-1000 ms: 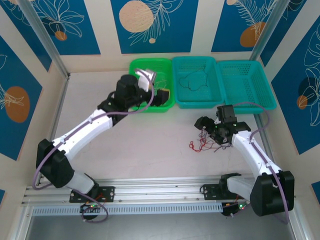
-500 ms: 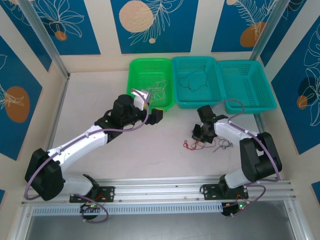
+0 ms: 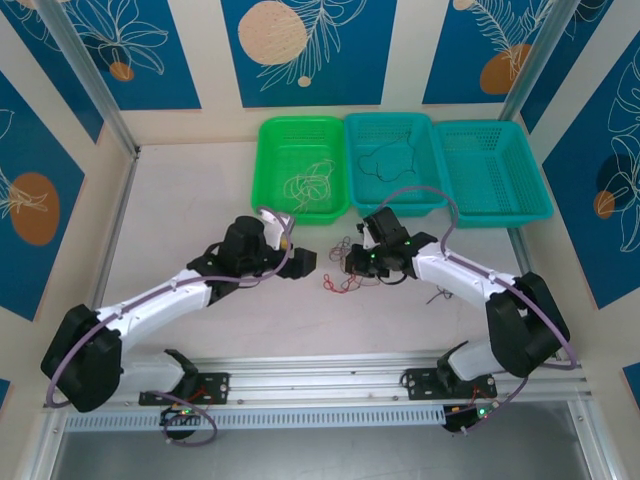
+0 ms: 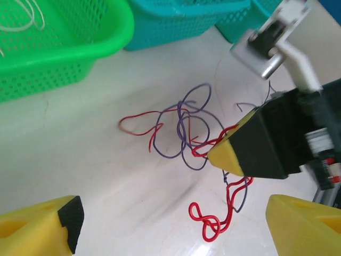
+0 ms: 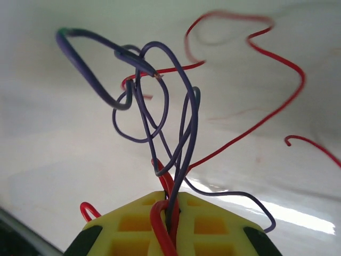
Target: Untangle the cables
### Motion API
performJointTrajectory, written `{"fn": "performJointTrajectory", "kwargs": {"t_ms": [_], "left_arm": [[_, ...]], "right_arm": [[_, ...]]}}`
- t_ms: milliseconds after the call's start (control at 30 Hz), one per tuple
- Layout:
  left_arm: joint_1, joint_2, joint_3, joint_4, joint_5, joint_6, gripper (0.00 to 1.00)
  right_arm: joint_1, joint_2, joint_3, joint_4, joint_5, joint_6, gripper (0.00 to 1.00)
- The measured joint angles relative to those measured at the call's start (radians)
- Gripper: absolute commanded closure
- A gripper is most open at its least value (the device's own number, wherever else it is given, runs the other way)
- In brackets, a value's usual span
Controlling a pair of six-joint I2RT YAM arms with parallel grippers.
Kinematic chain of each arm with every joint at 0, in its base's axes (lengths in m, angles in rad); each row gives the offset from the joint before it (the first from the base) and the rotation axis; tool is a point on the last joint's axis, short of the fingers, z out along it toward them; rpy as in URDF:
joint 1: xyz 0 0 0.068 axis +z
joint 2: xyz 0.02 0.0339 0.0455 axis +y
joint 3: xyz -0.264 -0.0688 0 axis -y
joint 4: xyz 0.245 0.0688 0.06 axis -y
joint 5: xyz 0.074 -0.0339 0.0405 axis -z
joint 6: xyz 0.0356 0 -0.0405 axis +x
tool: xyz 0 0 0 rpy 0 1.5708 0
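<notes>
Right wrist: tangle dragged to centre

My right pincer [image 5: 169,207] is clamped on the thin curly red and dark-purple cables [image 5: 160,122], now dragged left across the white tabletop [image 3: 200,220]. My left pincer [image 4: 173,226], gaping, has quit the green mesh basket [image 3: 300,122] and faces the tangle. Separating pull looks next.

My overhead camera sits high behind the arm bases and looks down on the whole table [image 3: 200,180] from far off. The left wrist camera looks low across the table, past its own fingers [image 4: 40,226], toward the green basket [image 4: 58,48]; the right wrist camera sits very close. All three views share the cables [image 3: 345,272] at mid-table.
</notes>
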Motion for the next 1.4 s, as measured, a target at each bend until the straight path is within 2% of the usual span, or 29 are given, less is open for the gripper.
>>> {"fn": "performJointTrajectory", "kwargs": {"t_ms": [67, 200, 267, 500, 533, 700, 767, 933, 1033, 1133, 1267, 1400], "left_arm": [[0.009, 0.010, -0.016, 0.021, 0.024, -0.048, 0.22], [0.034, 0.041, -0.050, 0.125, 0.089, -0.170, 0.43], [0.044, 0.077, -0.059, 0.206, 0.127, -0.249, 0.49], [0.050, 0.256, -0.069, 0.492, 0.248, -0.521, 0.50], [0.050, 0.267, -0.071, 0.512, 0.253, -0.541, 0.53], [0.050, 0.282, -0.075, 0.589, 0.253, -0.608, 0.92], [0.050, 0.281, -0.075, 0.600, 0.249, -0.614, 1.00], [0.051, 0.261, -0.079, 0.593, 0.245, -0.612, 1.00], [0.063, 0.229, -0.094, 0.571, 0.242, -0.594, 1.00], [0.092, 0.186, -0.113, 0.529, 0.235, -0.566, 1.00], [0.143, 0.124, -0.126, 0.460, 0.232, -0.521, 1.00], [0.197, 0.074, -0.131, 0.391, 0.232, -0.475, 1.00]], "right_arm": [[0.000, -0.013, 0.000, 0.016, -0.032, -0.009, 1.00], [0.005, -0.056, 0.000, 0.044, -0.089, -0.020, 1.00], [0.008, -0.075, 0.000, 0.055, -0.102, -0.019, 1.00], [0.016, -0.110, -0.001, 0.110, -0.176, -0.018, 1.00], [0.019, -0.113, -0.001, 0.118, -0.187, -0.018, 0.99], [0.034, -0.116, -0.001, 0.135, -0.211, -0.014, 0.99], [0.034, -0.116, -0.002, 0.135, -0.203, -0.006, 0.98], [0.022, -0.117, -0.010, 0.128, -0.146, 0.024, 0.92], [-0.013, -0.121, -0.011, 0.075, -0.051, 0.062, 0.93], [-0.119, -0.121, -0.024, 0.005, 0.022, 0.114, 0.95], [-0.312, -0.137, -0.110, -0.045, 0.071, 0.158, 0.94], [-0.414, -0.204, -0.184, -0.115, 0.100, 0.188, 0.93]]}}
